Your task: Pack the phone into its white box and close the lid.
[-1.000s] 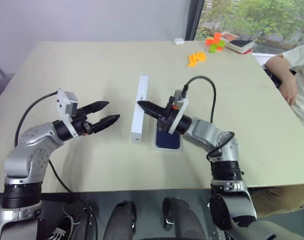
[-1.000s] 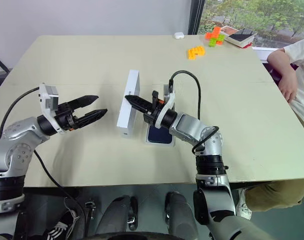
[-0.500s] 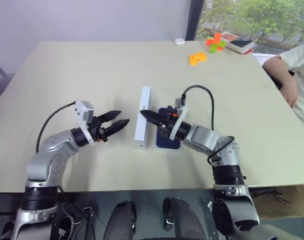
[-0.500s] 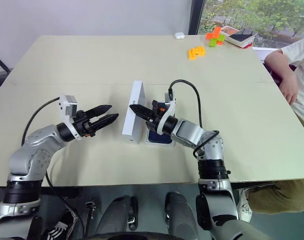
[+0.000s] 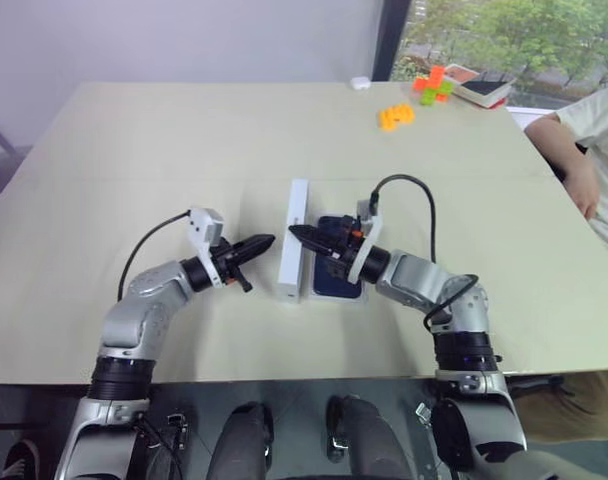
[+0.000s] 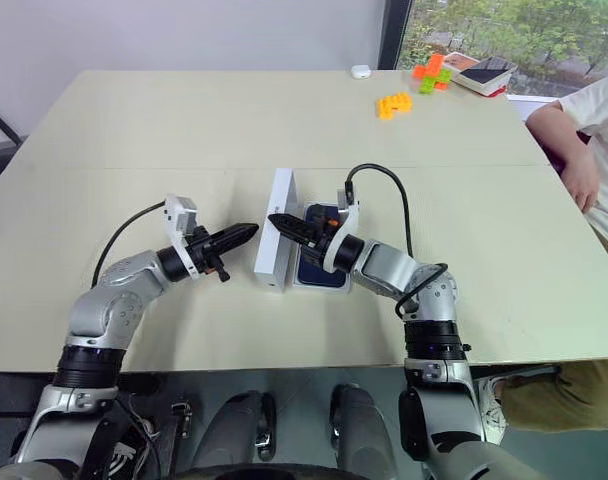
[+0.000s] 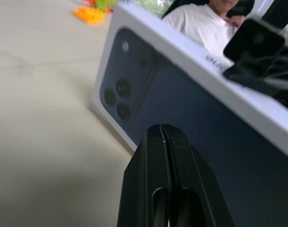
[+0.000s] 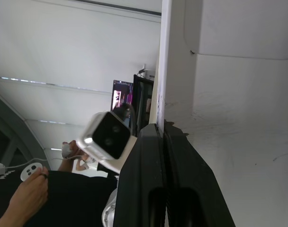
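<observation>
Closing its fingers, the left gripper [image 5: 264, 241] is coming right to the lid [image 5: 293, 238], which the closed right gripper [image 5: 298, 234] is propping on edge left of the phone [image 5: 334, 283] lying in the white box [image 5: 363, 298], still uncovered.

The right gripper [image 5: 296, 233] hides part of the phone [image 5: 336, 280]; the lid [image 7: 191, 113] runs off frame. The person [image 5: 584, 160] is cut off too.

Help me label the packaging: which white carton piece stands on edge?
The lid, upright on its long edge with its printed face toward the left tool; the white box lies flat beside it.
</observation>
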You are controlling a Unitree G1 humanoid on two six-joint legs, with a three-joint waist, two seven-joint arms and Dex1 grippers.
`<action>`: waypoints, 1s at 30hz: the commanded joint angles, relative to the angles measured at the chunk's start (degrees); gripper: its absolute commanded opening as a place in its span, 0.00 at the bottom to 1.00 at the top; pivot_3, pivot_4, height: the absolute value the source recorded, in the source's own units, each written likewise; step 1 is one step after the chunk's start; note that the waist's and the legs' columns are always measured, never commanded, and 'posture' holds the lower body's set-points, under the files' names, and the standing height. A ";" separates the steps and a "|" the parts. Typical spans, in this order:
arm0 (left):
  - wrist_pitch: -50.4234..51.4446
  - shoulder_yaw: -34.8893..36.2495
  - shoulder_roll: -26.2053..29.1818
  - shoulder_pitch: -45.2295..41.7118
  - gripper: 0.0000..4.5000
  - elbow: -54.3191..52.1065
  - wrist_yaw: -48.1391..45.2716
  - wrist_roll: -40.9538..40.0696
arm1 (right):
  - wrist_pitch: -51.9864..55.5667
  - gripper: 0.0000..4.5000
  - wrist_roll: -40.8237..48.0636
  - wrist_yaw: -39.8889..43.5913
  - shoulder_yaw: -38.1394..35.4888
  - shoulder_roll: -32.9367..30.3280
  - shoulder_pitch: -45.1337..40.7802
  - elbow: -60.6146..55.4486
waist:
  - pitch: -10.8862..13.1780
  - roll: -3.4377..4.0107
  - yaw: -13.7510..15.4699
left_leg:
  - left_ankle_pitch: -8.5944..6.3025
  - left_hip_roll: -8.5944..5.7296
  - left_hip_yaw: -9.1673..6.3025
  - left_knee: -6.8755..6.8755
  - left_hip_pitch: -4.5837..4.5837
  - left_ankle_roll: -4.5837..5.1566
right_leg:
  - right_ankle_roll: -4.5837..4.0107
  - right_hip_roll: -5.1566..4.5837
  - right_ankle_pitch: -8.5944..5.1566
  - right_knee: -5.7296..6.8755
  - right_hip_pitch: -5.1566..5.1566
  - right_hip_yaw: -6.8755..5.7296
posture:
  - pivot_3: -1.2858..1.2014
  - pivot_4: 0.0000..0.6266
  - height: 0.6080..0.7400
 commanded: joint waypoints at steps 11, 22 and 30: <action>-2.52 -2.73 -3.09 -2.34 0.00 1.66 -1.21 2.39 | 0.12 0.43 -2.38 3.19 -0.84 -2.14 -0.34 -1.77 | 0.00 0.00 0.00 | 0.00 0.00 -0.01 -0.01 0.00 0.00 | 0.00 0.01 0.00 0.00 0.00 0.00 | 0.52 0.24 1.00; -4.19 -3.94 -6.08 -7.34 0.00 6.26 -2.58 4.05 | 3.99 0.99 -12.12 18.12 -4.36 -21.38 -8.96 1.09 | 0.00 0.00 0.15 | 0.00 -0.08 0.03 0.02 -0.04 0.01 | 0.04 -0.05 -0.02 -0.08 0.01 0.00 | 0.52 0.24 1.00; -6.49 -6.33 -9.76 -11.21 0.00 12.49 -4.61 6.45 | -2.16 0.99 -33.69 39.53 2.41 -32.06 -10.07 0.93 | 0.00 -0.01 0.09 | -0.04 -0.10 0.03 -0.03 -0.03 0.07 | 0.07 0.06 -0.04 -0.09 0.00 -0.04 | 0.52 0.24 1.00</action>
